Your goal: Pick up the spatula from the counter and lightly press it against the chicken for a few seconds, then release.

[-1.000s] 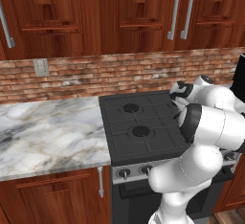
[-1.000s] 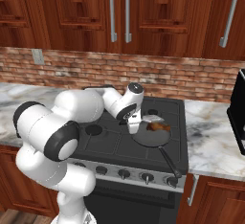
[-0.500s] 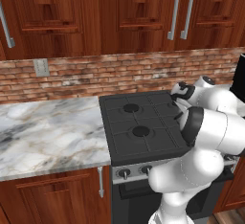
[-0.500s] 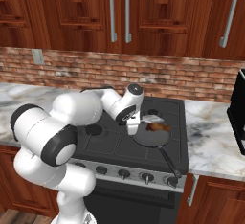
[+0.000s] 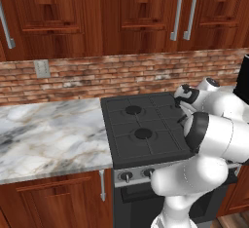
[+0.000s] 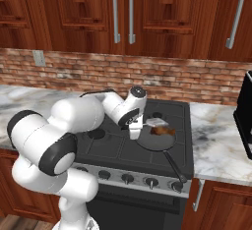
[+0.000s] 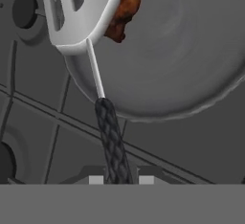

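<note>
pressing is looking like the step in hand, with the pickup from the counter already done. on the right side of the black gas cooktop [image 6: 108, 150] the dark grey round frying pan [image 6: 152, 144] is sitting with its long handle pointing toward the front edge, and it is holding one thing, the brown piece of cooked chicken [image 7: 125, 8], lying close to the rim while the rest of the pan floor is showing bare. the white slotted spatula with a dark braided handle [image 7: 80, 13] is reaching over that rim, its head overlapping the chicken; actual contact is hard to confirm. the two-finger gripper [image 7: 117, 179] is clamping the handle between its tips. holding the light press briefly and letting go are remaining.
</note>
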